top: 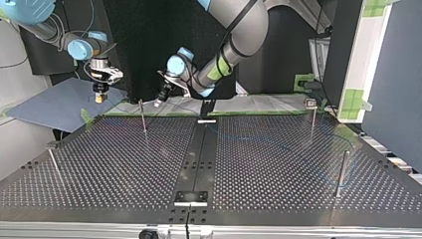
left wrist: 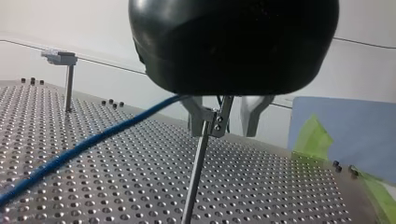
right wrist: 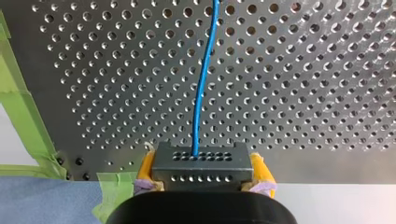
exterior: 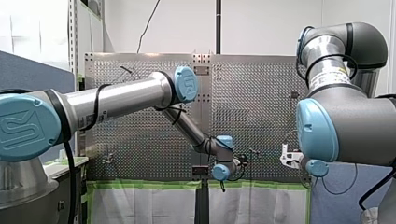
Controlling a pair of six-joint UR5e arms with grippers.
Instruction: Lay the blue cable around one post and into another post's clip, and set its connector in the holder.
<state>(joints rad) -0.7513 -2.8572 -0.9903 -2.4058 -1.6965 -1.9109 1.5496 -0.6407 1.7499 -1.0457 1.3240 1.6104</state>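
Observation:
In the right wrist view my right gripper (right wrist: 201, 179) is shut with its yellow pads (right wrist: 145, 169) on a dark grey connector block (right wrist: 201, 161). The blue cable (right wrist: 201, 88) leaves that block and runs ahead over the perforated table. In the left wrist view my left gripper (left wrist: 226, 127) hangs over a thin post with a metal clip (left wrist: 217, 119). Its metal fingers (left wrist: 197, 116) stand apart on either side of the clip. The blue cable (left wrist: 88, 144) slants away from just under the gripper body. In the top view my left gripper (top: 161, 98) is beside that post (top: 143, 117), and my right gripper (top: 101, 93) is off the table's far left corner.
A post topped with a small holder (left wrist: 59, 57) stands farther off, also seen at the top view's far left as the holder (top: 310, 103). More thin posts (top: 342, 172) (top: 54, 167) rise from the table. Green tape (right wrist: 18, 107) and a blue sheet (top: 54, 104) border the plate.

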